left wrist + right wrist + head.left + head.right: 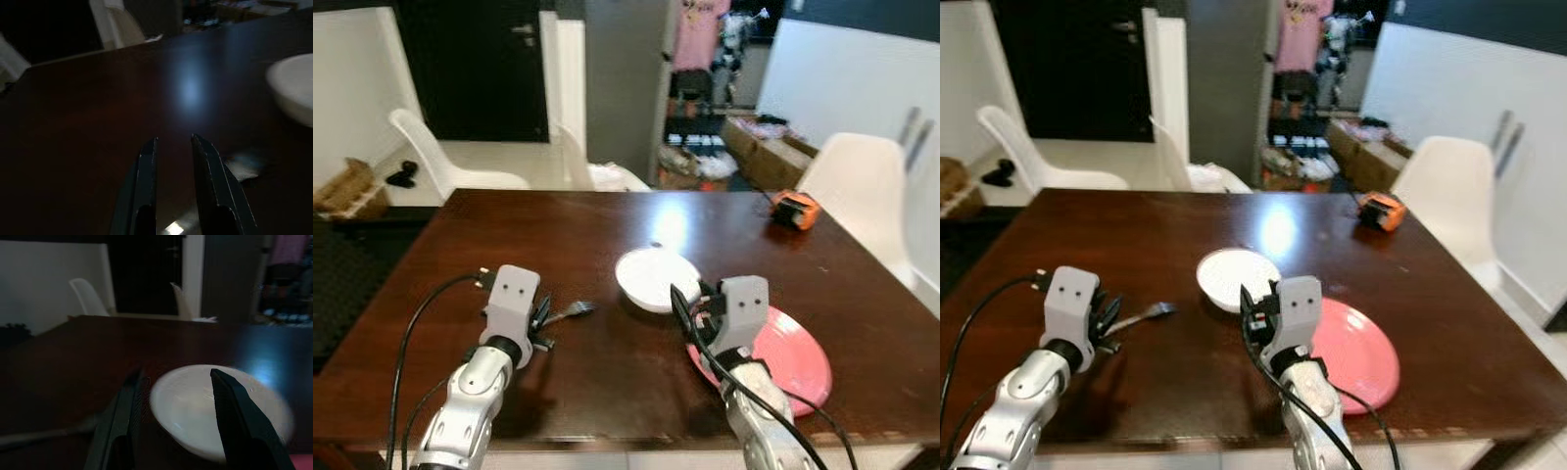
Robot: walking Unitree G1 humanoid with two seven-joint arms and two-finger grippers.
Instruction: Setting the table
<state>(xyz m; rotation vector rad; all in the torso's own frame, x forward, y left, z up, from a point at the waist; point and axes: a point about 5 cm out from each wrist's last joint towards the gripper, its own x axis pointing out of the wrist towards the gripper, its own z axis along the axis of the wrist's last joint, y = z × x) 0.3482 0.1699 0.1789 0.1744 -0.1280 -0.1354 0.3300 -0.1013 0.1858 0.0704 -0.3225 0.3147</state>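
Note:
A white bowl (651, 277) sits mid-table on the dark wooden table (558, 225). Just right of it, near the front edge, lies a pink plate (795, 360). A metal fork (573, 310) lies left of the bowl. My left gripper (544, 323) hovers low over the fork's handle end, its fingers a narrow gap apart; in the left wrist view the fork head (242, 165) shows beside one finger. My right gripper (176, 374) is open, above the plate's left edge and pointing at the bowl (215, 406), whose near rim lies between the fingertips.
An orange tape measure (795, 209) rests at the table's far right. White chairs stand at the far left (450, 162) and the right side (862, 186). Boxes and clutter (744, 147) fill the floor beyond the table.

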